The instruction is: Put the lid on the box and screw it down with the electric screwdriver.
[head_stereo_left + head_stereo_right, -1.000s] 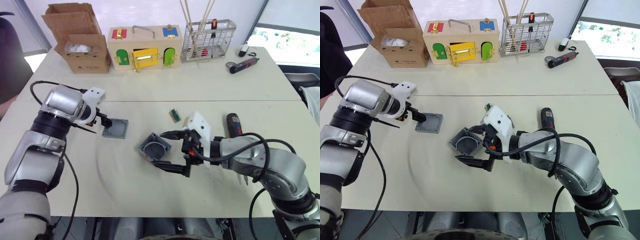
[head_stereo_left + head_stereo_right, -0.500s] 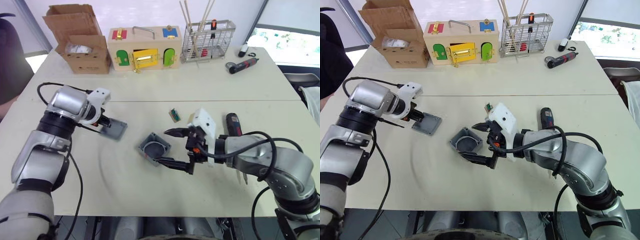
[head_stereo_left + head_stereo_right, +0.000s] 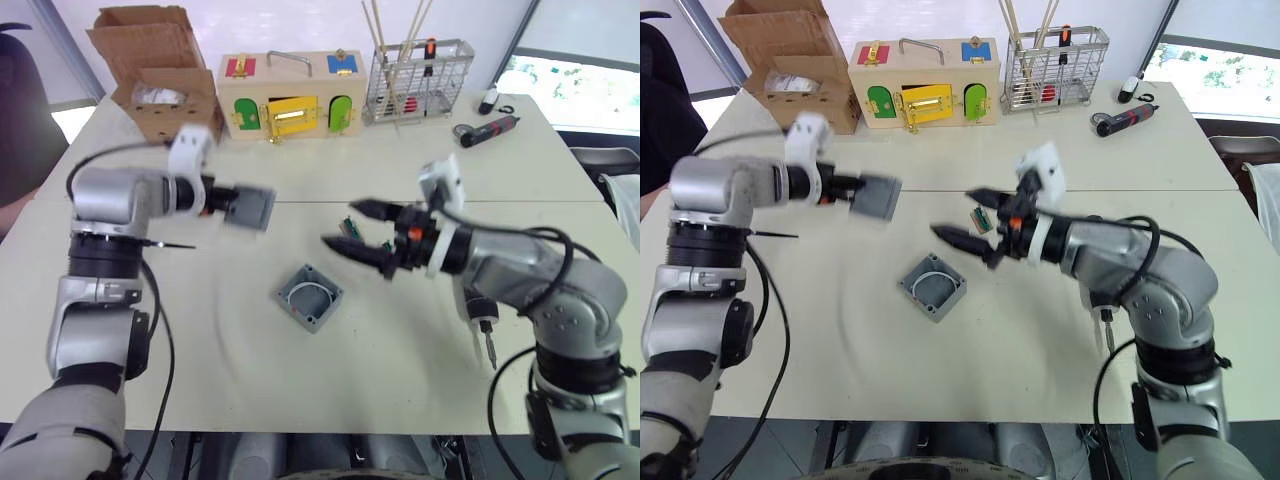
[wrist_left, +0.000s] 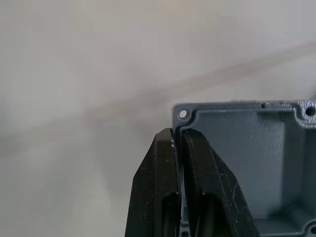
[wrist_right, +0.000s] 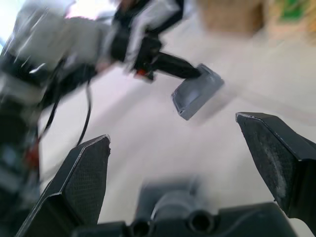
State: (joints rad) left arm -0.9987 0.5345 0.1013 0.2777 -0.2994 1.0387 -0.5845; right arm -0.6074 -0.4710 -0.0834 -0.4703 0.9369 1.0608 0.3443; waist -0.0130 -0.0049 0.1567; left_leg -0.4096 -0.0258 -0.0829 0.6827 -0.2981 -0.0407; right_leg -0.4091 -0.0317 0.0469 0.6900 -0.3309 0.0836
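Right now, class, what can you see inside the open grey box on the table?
Inside the box a pale curved piece lies against its grey floor. The near wall hides part of the floor. The lid is held above the table in the left gripper.

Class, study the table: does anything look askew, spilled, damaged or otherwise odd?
Nothing looks spilled or damaged. The small square grey plastic box sits turned cornerwise on the white table, open side up. Its flat grey plastic lid is off the table, pinched at its rim by the left gripper. The right gripper is open above the table.
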